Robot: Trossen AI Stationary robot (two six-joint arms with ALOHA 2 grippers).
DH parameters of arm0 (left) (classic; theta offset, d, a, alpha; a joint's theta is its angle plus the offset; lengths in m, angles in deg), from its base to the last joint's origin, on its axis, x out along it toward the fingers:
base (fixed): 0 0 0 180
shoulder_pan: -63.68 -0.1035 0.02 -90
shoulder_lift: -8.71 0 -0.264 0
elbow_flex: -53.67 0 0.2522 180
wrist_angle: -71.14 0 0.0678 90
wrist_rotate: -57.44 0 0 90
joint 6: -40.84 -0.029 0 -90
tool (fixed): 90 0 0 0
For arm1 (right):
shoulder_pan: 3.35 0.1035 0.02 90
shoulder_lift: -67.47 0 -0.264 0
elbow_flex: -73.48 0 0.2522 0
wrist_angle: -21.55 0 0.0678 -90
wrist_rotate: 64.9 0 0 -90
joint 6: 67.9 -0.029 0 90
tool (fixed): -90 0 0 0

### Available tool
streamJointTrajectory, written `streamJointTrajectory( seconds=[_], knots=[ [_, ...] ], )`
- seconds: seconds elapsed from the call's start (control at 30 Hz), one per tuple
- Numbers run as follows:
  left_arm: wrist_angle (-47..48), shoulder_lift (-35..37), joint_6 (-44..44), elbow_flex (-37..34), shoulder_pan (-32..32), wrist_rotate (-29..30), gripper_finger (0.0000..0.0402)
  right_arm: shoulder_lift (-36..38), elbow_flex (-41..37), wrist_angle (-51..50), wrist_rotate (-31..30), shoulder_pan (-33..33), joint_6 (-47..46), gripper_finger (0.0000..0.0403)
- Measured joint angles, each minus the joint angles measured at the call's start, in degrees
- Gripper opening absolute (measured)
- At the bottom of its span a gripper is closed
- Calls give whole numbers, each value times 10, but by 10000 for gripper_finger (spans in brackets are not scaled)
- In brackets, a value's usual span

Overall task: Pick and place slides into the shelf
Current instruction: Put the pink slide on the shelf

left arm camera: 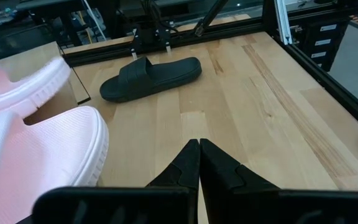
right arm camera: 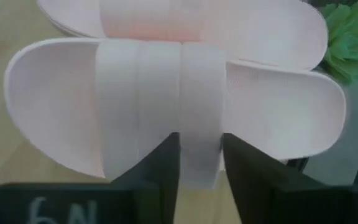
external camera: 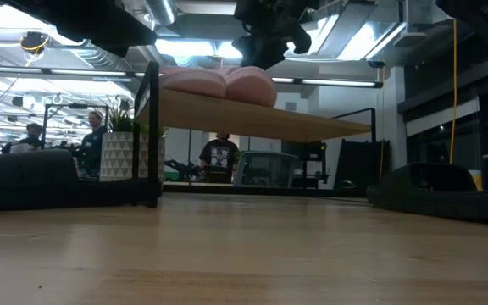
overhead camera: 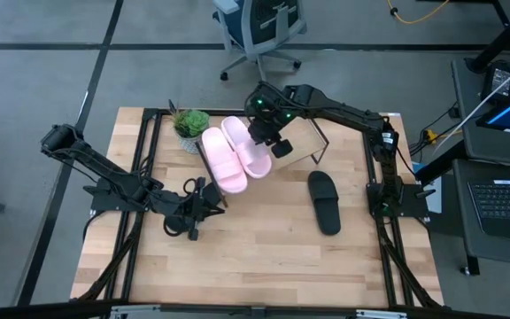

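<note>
Two pale pink slides lie side by side, soles down, on the slanted light-wood shelf (overhead camera: 304,142) (external camera: 252,114). My right gripper (overhead camera: 269,142) (right arm camera: 199,140) (external camera: 261,58) stands over the right-hand pink slide (overhead camera: 248,146) (right arm camera: 166,106) (external camera: 251,85), partly open at its strap. The other pink slide (overhead camera: 222,161) (right arm camera: 197,18) lies next to it. One black slide (overhead camera: 324,202) (left arm camera: 151,76) lies flat on the table right of the shelf. A second black slide is not in view. My left gripper (overhead camera: 222,200) (left arm camera: 199,142) is shut and hovers well above the table before the shelf. My right gripper holds its two fingers apart over the right-hand pink slide's wide strap (right arm camera: 199,163). The fingers (right arm camera: 166,165) come from above, lying along the strap. The slide rests sole-down on the shelf board.
A small potted green plant (overhead camera: 190,122) (external camera: 130,144) (right arm camera: 353,37) stands at the shelf's left end, close to the pink slides. Black frame rails (overhead camera: 140,177) run along the table's sides. Bare wood lies near the table's front edge (overhead camera: 255,266). People show in the room behind.
</note>
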Motion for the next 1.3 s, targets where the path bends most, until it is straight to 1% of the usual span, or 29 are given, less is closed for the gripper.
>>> streamJointTrajectory(
  seconds=[0.13, 0.27, 0.5, 0.7, 0.9, 1.0, 1.2, 1.3],
  knots=[
    [0, 0, 0, 0, 0, 0, 5, 0, 0, 4, -14, 1, -1, 161],
    [0, 0, 0, 0, 0, 0, 5, 0, 0, 4, -52, 0, 0, 184],
    [0, 0, 0, 0, 0, 0, 5, 0, 16, -1, -113, 0, 1, 188],
    [1, 0, 0, 0, 0, 0, 5, 0, 51, -18, -119, 10, -8, 188],
    [1, 0, 0, 0, 0, 0, 5, 0, 105, -69, -131, 30, -88, 188],
    [7, 0, -3, 0, 0, 0, 5, 0, 126, -92, -137, 40, -146, 188],
    [12, 0, -7, 0, 0, 0, 5, 0, 132, -147, -137, 47, -224, 188],
    [11, 0, -1, 0, 0, 0, 5, 0, 122, -166, -137, 52, -244, 188]
  ],
)
